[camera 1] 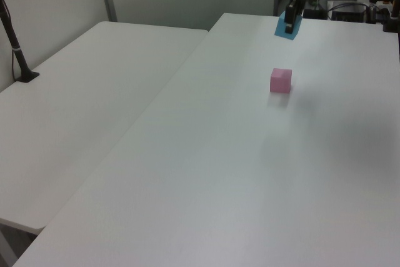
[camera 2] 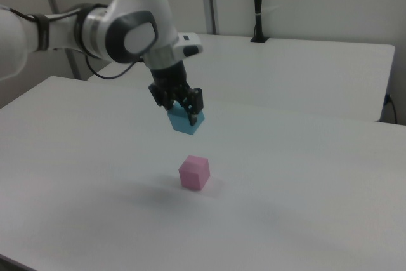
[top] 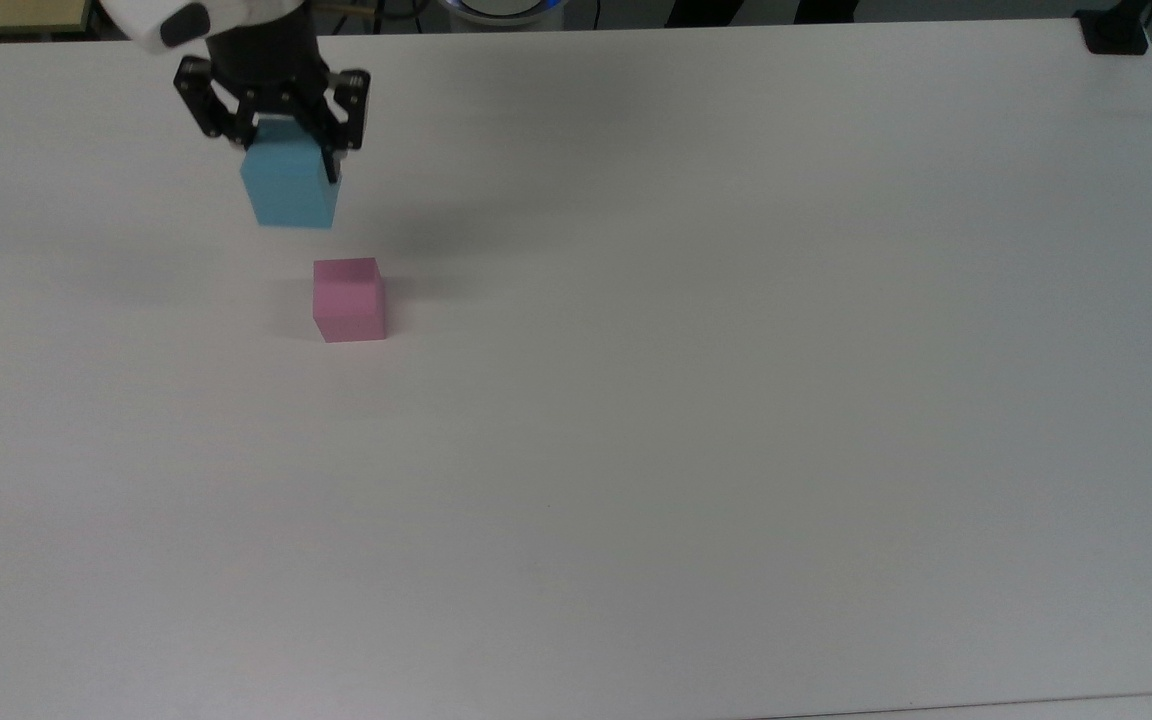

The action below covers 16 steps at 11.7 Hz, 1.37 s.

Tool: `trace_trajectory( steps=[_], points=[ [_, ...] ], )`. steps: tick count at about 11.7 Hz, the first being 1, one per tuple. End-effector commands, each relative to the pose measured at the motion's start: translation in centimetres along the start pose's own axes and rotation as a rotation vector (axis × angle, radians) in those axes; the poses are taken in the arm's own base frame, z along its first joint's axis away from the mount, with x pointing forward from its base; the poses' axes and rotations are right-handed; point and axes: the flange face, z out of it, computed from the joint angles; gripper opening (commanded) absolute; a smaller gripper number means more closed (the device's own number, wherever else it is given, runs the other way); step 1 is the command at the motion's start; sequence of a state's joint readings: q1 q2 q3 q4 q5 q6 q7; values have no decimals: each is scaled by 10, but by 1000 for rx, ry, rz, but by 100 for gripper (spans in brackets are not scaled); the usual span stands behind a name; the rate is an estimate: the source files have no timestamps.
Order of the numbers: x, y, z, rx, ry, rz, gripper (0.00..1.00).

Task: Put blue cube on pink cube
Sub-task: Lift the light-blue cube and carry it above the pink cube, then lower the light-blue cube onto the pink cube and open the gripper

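Note:
My gripper (top: 288, 165) (camera 1: 290, 23) (camera 2: 183, 115) is shut on the light blue cube (top: 290, 190) (camera 1: 287, 27) (camera 2: 186, 122) and holds it in the air above the white table (top: 736, 400). The pink cube (top: 348, 299) (camera 1: 280, 80) (camera 2: 194, 172) rests flat on the table with nothing on it. In the top view the blue cube hangs up and to the left of the pink cube. In the right view it hangs well above the pink cube, slightly to the right view's left.
A second white table (camera 1: 81, 92) stands beside mine at the left view's left, with a black pole (camera 1: 15, 45) clamped to it. A black clamp base (top: 1114, 30) sits at the table's far right corner in the top view.

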<state>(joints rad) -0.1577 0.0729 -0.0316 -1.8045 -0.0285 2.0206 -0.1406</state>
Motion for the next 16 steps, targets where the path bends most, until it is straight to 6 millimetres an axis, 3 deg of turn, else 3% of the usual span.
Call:
trace_trajectory(
  steps=[1,4,7,16],
  points=[
    [4,2,44,26,-4,-14,42],
    [-8,-6,80,21,-5,-43,42],
    [-10,-16,99,24,-36,-83,42],
    [-7,-24,120,25,-69,-88,44]
  ],
)
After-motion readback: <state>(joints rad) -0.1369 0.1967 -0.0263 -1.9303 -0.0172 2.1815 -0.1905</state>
